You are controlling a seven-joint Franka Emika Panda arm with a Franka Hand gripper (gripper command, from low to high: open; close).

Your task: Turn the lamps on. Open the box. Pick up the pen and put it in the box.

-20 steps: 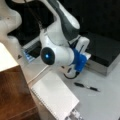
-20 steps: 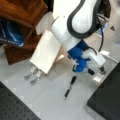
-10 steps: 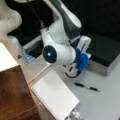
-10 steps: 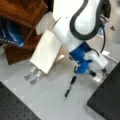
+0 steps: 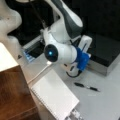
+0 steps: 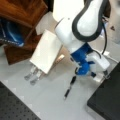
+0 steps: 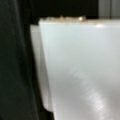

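Observation:
The pen (image 5: 86, 86) (image 6: 69, 86), slim and black, lies on the pale table in both front views, free of the arm. The box (image 5: 106, 51) (image 6: 108, 98) stands beside it with its black lid lying flat. My gripper (image 6: 105, 73) (image 5: 85, 42) hangs at the end of the blue wrist mount (image 5: 81, 58), close to the box's near edge and off to one side of the pen. A cream-white lampshade (image 5: 7, 58) shows at a front view's left edge. The wrist view holds only a broad pale surface (image 7: 82, 70) with a slanted edge against darkness.
A white flat slab (image 5: 55, 96) (image 6: 46, 50) with metal clips (image 6: 32, 75) leans by the brown wooden block (image 5: 13, 96) (image 6: 23, 11). A white cable (image 5: 39, 74) runs along the table. My own glossy white robot body (image 5: 8, 21) stands at a front view's top left.
The arm has shifted only slightly beside the box. The pen, the box and the slab have not moved.

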